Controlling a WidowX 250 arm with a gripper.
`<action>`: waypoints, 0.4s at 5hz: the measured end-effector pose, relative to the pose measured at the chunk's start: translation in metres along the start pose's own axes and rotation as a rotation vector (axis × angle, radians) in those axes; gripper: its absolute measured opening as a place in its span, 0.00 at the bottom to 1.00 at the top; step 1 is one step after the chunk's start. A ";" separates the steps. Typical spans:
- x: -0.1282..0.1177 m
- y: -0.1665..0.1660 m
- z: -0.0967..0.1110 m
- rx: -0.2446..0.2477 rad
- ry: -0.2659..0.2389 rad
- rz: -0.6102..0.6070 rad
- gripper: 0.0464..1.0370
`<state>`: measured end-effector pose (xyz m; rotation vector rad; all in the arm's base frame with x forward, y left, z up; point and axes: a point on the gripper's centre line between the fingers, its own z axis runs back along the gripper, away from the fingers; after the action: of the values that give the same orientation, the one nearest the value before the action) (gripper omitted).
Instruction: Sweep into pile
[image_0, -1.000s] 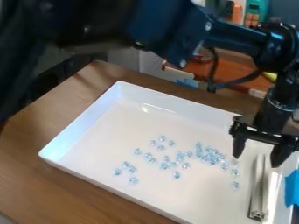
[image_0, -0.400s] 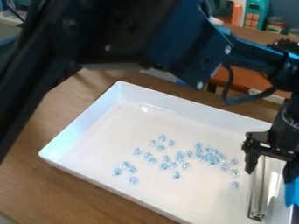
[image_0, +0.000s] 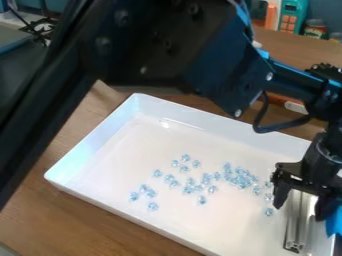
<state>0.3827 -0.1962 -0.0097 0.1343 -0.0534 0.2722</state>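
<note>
Brown wooden tabletop (image_0: 43, 222) under a white tray (image_0: 214, 120), and on the tray's floor I see clear, pale-blue beads (image_0: 240, 177), loosely clumped right of centre with stragglers off to the left, so I'd say most of the gathering is left to do. At the tray's right end the end effector (image_0: 300, 210) hangs open, fingers spread about the upper part of a slim, silvery bar (image_0: 294, 231), probably the sweeper.

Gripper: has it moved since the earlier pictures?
Yes. Against the white tray, the gripper now sits lower in the view than at first, farther along the metal bar toward its near end.
</note>
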 end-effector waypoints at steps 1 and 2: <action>0.001 0.001 0.000 0.008 -0.004 0.003 0.62; -0.003 0.007 -0.007 0.022 0.012 -0.006 0.35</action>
<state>0.3779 -0.1899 -0.0155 0.1547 -0.0377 0.2680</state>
